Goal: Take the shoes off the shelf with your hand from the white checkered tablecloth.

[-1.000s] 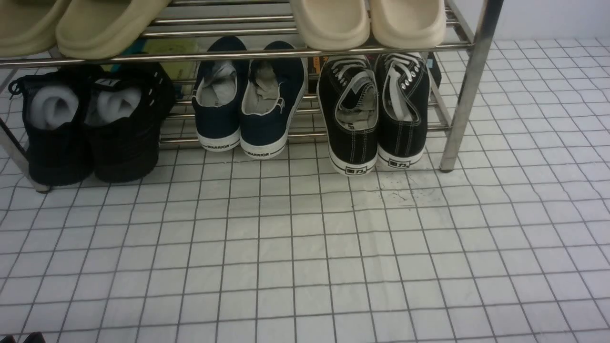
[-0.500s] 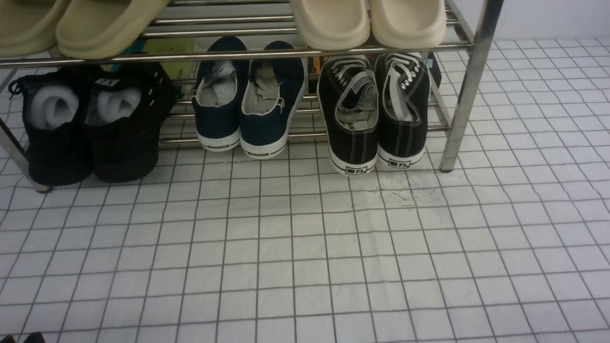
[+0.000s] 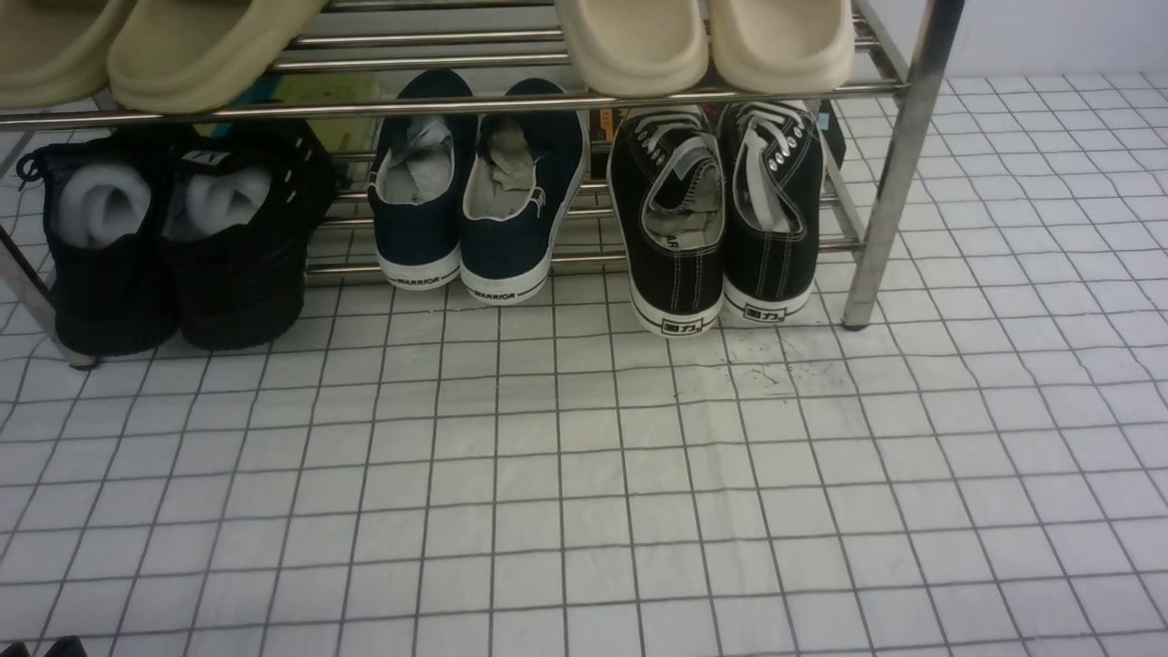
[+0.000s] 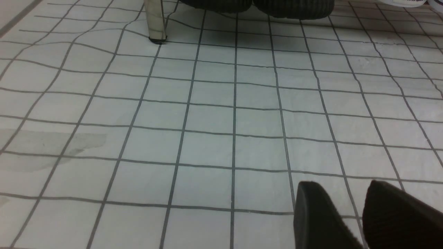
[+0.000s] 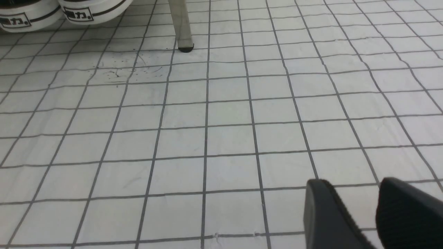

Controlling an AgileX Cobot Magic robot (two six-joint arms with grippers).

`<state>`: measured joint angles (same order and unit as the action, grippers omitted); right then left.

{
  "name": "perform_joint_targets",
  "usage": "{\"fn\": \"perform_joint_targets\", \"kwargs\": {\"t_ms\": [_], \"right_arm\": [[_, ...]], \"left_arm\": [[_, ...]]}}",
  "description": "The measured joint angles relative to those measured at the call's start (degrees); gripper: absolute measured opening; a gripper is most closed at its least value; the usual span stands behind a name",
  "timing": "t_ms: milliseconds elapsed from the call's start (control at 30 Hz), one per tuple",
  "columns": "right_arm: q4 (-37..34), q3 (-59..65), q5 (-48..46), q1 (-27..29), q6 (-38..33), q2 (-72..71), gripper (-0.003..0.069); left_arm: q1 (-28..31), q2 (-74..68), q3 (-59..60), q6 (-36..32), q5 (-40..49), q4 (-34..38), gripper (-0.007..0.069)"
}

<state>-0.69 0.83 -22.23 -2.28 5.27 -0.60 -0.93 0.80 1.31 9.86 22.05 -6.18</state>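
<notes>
Black right gripper (image 5: 354, 181) and left gripper (image 4: 342, 184): both partly open, empty; shoes (image 3: 721, 219) on the shelf (image 3: 899, 164).

Nearest you, each gripper hangs low over the white checkered tablecloth (image 5: 228, 138), fingers apart with only bare cloth in the gap, gripping nothing. Farther out, you see the shelf's right post standing on the cloth and, just beside it, the shoes, heels toward you, at the right end of the lower tier. Left of them on that tier sit navy slip-ons (image 3: 479, 201), then black knit shoes (image 3: 173, 246) stuffed with white paper. The upper tier carries pale beige slippers (image 3: 712, 41) above the shoes and olive-beige slippers (image 3: 137, 46) at the left.
</notes>
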Motion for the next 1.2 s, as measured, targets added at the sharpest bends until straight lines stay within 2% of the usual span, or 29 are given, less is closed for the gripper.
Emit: {"fn": "perform_joint_targets", "kwargs": {"t_ms": [100, 233, 267, 300, 367, 600, 667, 733, 900, 1000, 1133, 1200], "right_arm": [[-2.54, 0.00, 0.06, 0.00, 0.02, 0.00, 0.0239], [-13.38, 0.00, 0.18, 0.00, 2.69, 0.00, 0.0239], [-13.38, 0.00, 0.18, 0.00, 2.69, 0.00, 0.0239], [-18.78, 0.11, 0.23, 0.00, 4.00, 0.00, 0.0239], [-24.94, 0.33, 0.29, 0.00, 4.59, 0.00, 0.0239], [-36.19, 0.54, 1.41, 0.00, 4.63, 0.00, 0.0239], [-36.99, 0.54, 1.87, 0.00, 4.72, 0.00, 0.0234], [-38.12, 0.43, 3.39, 0.00, 4.16, 0.00, 0.0197], [-36.13, -9.12, 7.87, 0.00, -7.14, 3.19, -0.0001], [-35.65, -18.00, 8.69, 0.00, -11.73, 11.05, -0.0006], [-33.48, -31.71, -2.70, 0.00, -15.15, 28.36, -0.0001], [-32.29, -39.38, -15.74, 0.00, -15.27, 41.20, -0.0001]], "left_arm": [[0.00, 0.00, 0.00, 0.00, 0.00, 0.00, 0.0239], [0.00, 0.00, 0.00, 0.00, 0.00, 0.00, 0.0239], [0.00, 0.00, 0.00, 0.00, 0.00, 0.00, 0.0239], [0.00, 0.00, 0.00, 0.00, 0.00, 0.00, 0.0239], [0.00, 0.00, 0.00, 0.00, 0.00, 0.00, 0.0239], [0.00, 0.00, 0.00, 0.00, 0.00, 0.00, 0.0239], [0.00, 0.00, 0.00, 0.00, 0.00, 0.00, 0.0239], [0.00, 0.00, 0.00, 0.00, 0.00, 0.00, 0.0239], [0.00, 0.00, 0.00, 0.00, 0.00, 0.00, 0.0239], [0.00, 0.00, 0.00, 0.00, 0.00, 0.00, 0.0239], [0.00, 0.00, 0.00, 0.00, 0.00, 0.00, 0.0239], [0.00, 0.00, 0.00, 0.00, 0.00, 0.00, 0.0239]]}}
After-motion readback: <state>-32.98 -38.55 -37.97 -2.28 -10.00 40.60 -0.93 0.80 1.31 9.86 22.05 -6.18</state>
